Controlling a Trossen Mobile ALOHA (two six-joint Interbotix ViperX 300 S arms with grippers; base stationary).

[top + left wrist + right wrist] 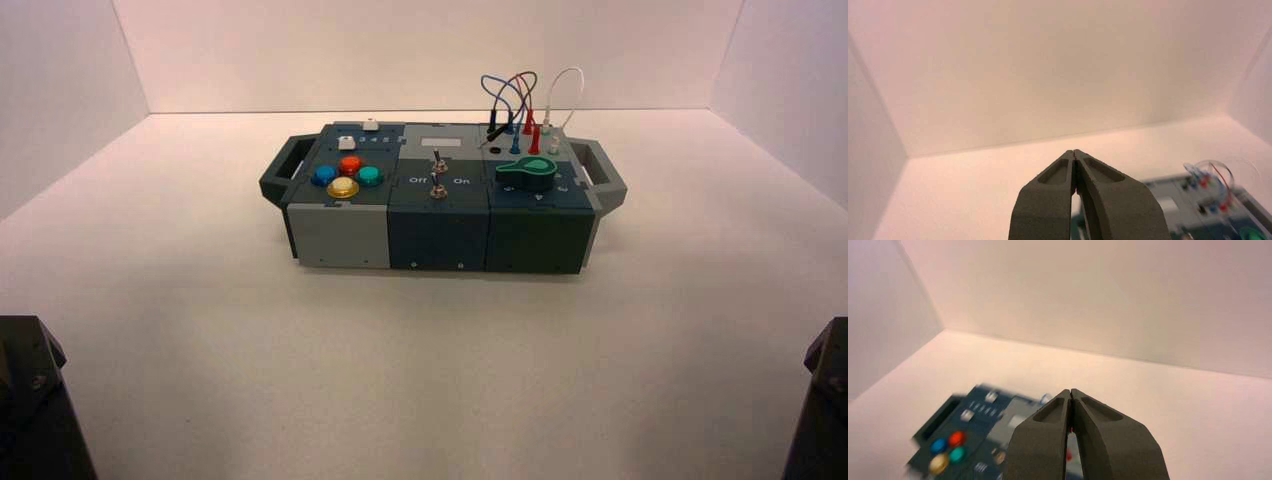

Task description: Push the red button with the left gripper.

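High view: the domed red button [350, 166] sits among blue [325, 175], green [369, 176] and yellow domed buttons [343, 187], box's left side; the dark left gripper [1074, 155] and right gripper [1071, 394] are out of this view, fingertips together.

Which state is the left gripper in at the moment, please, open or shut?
Shut: in the left wrist view, the left gripper has its two dark fingers meeting at the tips, nothing between them.
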